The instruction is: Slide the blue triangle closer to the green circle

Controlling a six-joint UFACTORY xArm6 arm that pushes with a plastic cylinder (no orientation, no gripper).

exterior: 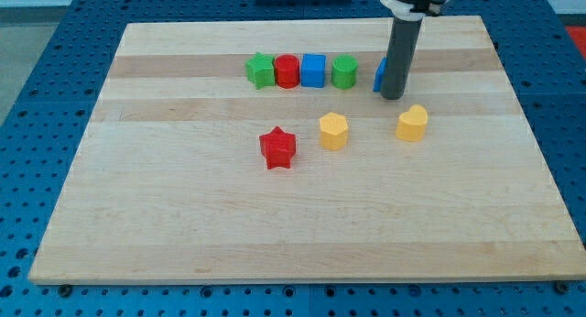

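The blue triangle (379, 75) lies near the view's top, mostly hidden behind my rod; only its left edge shows. The green circle (344, 71) sits just to its left, a small gap apart. My tip (392, 96) rests on the board right at the blue triangle's lower right side, seemingly touching it. The rod rises straight up from there to the view's top.
Left of the green circle, in a row: a blue cube (313, 71), a red cylinder-like block (287, 71) and a green star (261, 71). Below are a red star (277, 147), a yellow hexagon (333, 131) and a yellow heart-like block (412, 123). The wooden board (275, 225) sits on a blue perforated table.
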